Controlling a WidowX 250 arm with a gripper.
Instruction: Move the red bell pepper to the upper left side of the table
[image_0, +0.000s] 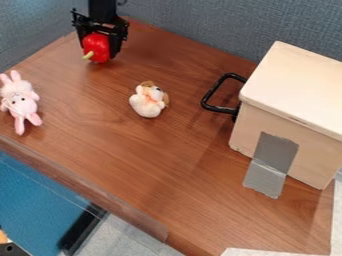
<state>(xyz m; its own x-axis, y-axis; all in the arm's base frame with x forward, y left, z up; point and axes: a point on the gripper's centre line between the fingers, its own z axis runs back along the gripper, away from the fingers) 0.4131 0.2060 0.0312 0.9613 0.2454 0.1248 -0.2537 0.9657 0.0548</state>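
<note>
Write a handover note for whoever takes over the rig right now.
Gripper: closed around the red bell pepper, stem toward the camera.
Place: over the upper left part of the wooden table, beyond the pink plush bunny; whether the pepper touches the table, I can't tell.
Done: pepper grasped and at the target side.
Left: probably lower if needed, release, back off.

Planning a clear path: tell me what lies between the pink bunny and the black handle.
A small white-and-brown plush toy lies between the bunny and the handle, in the camera view.
</note>
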